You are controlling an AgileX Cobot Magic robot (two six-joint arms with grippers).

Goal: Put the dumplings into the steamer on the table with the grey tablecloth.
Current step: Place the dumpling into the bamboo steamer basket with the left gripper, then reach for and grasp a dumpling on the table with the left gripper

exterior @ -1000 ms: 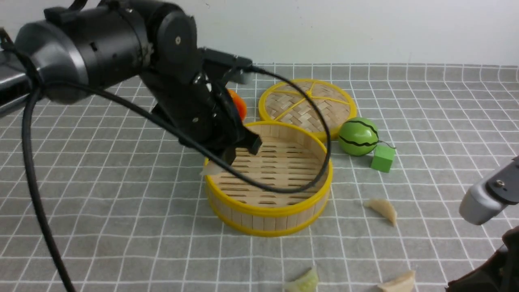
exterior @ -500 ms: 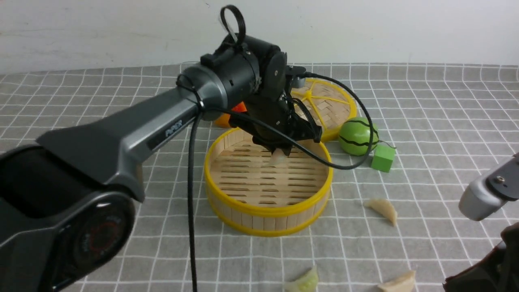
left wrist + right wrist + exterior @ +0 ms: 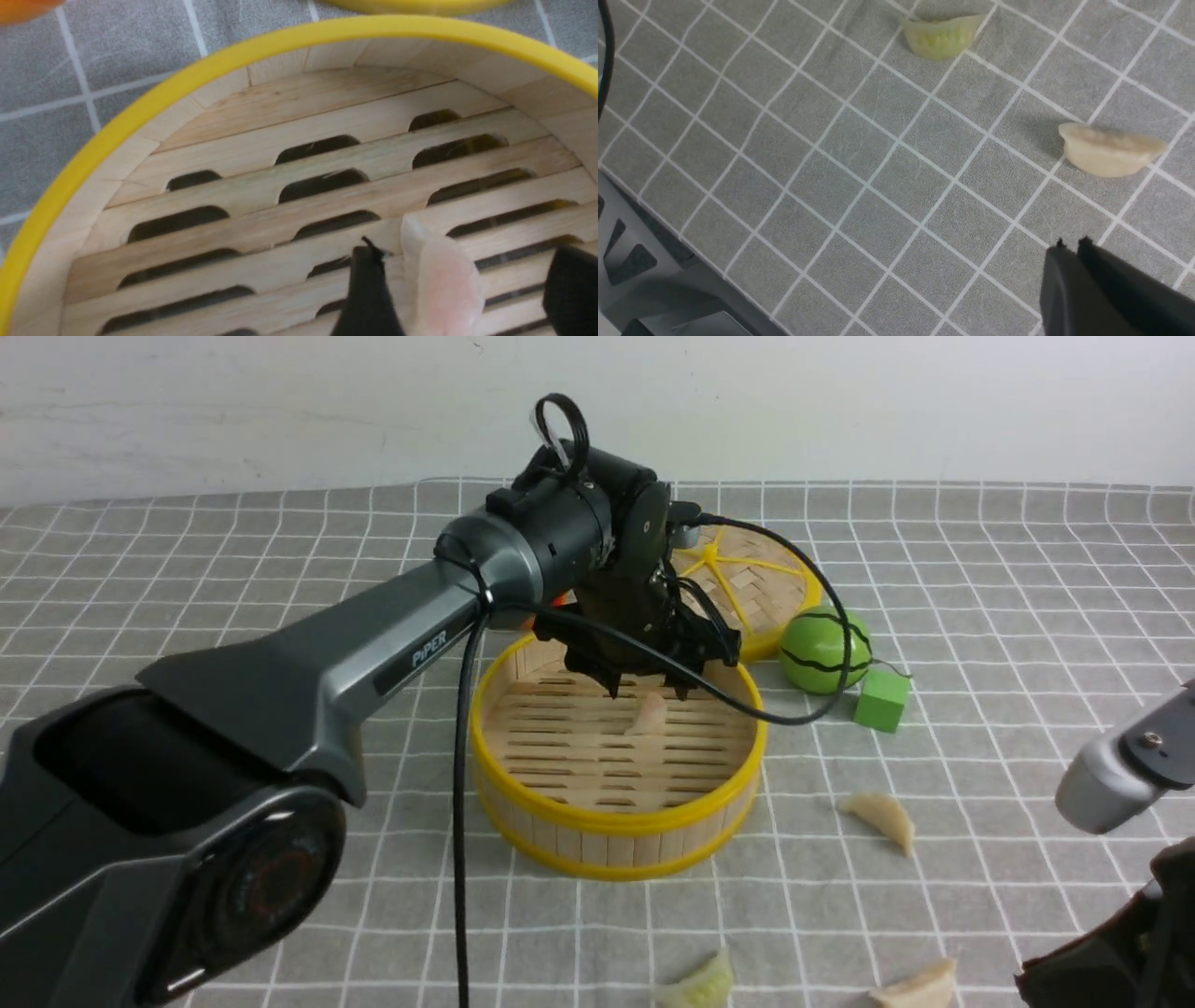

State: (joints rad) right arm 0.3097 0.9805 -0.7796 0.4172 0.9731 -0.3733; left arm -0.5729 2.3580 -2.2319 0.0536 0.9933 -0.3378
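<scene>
The steamer (image 3: 616, 821) stands mid-table on the grey tablecloth (image 3: 1008, 616). My left gripper (image 3: 649, 689) hangs inside its far half, jaws open. The pale pink dumpling (image 3: 647, 714) sits on the slatted floor just below them. In the left wrist view the pink dumpling (image 3: 439, 284) stands between the open fingers of the left gripper (image 3: 462, 252), close to one and clear of the other, on the steamer's floor (image 3: 261, 224). One cream dumpling (image 3: 882, 817), the green one (image 3: 700, 985) and another cream one (image 3: 920, 985) lie on the cloth. My right gripper (image 3: 1071, 245) is shut and empty, near a cream dumpling (image 3: 1108, 149) and the green one (image 3: 941, 35).
The woven yellow-rimmed lid (image 3: 747, 569) lies behind the steamer. A green striped ball (image 3: 826, 649) and a green cube (image 3: 880, 700) sit to the steamer's right. An orange object (image 3: 558, 602) is mostly hidden behind my left arm. The left arm's cable loops over the steamer.
My left arm swung from the steamer's left rim to over its far half. Its jaws opened and the pink dumpling dropped onto the steamer floor. The right arm barely moved.
</scene>
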